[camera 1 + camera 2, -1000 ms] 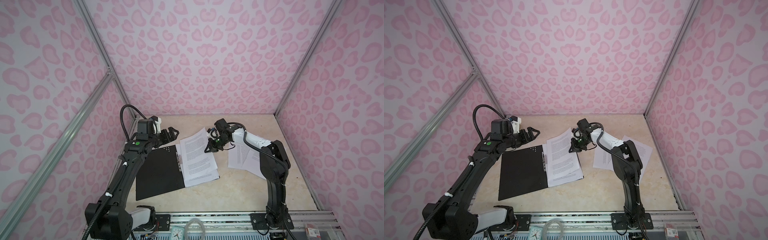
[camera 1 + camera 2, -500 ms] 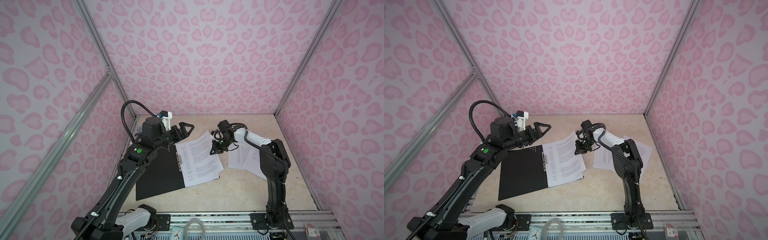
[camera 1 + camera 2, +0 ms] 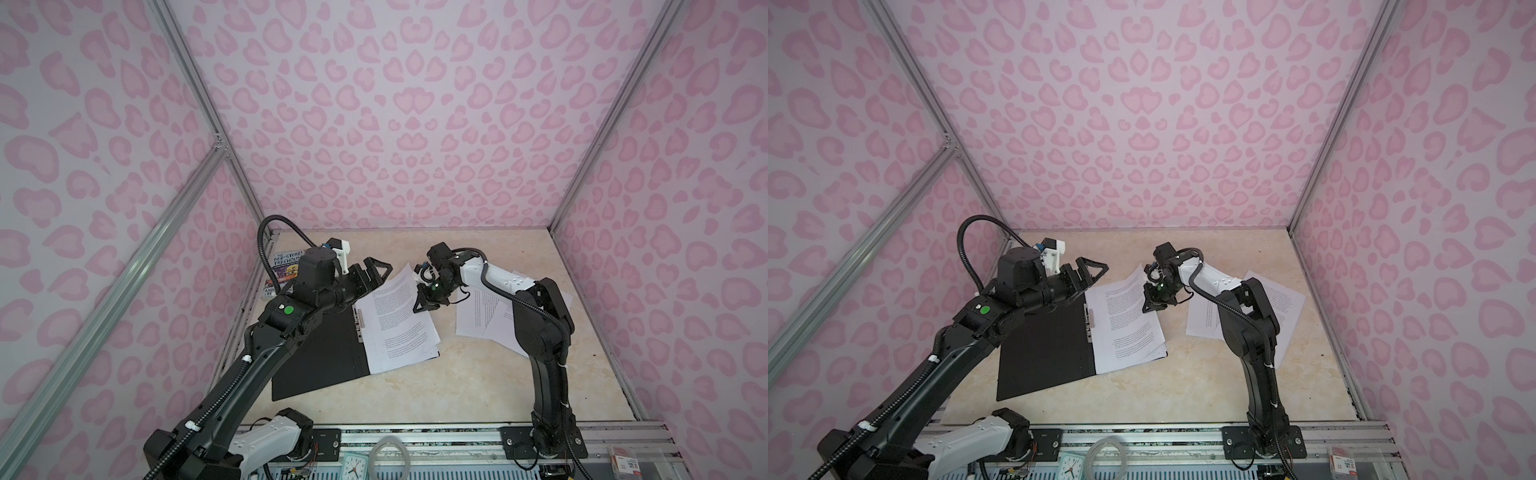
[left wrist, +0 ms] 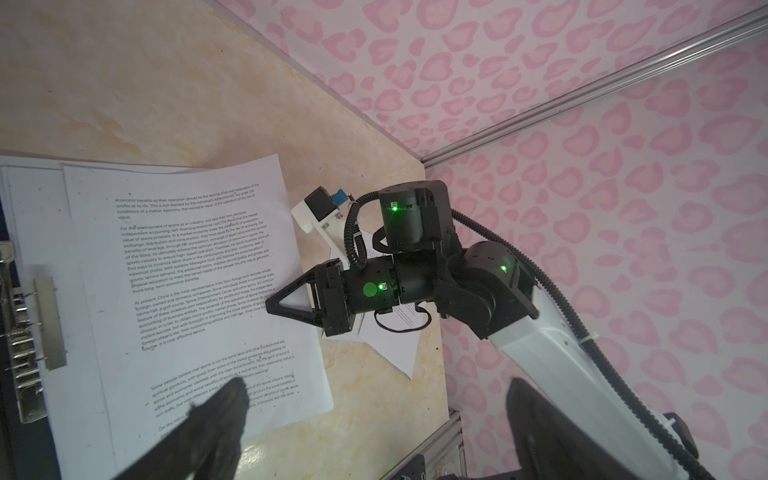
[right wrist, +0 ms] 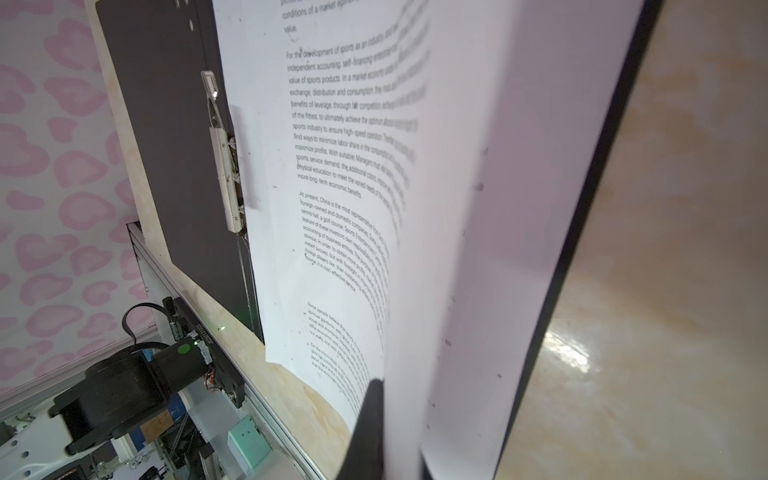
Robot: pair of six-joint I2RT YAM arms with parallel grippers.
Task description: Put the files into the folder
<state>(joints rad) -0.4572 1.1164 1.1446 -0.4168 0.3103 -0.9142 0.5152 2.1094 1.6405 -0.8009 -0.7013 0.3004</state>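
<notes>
Right gripper: fingers together, pinching the lifted right edge of the top sheet of the files, a loose stack at centre frame in both top views, on the right half of the folder, which lies open, black inside up, with its clip strip beside the stack. Left gripper: fingers wide apart, empty, over the folder's upper edge. Loose sheets lie right of centre on the table; book at the left wall.
</notes>
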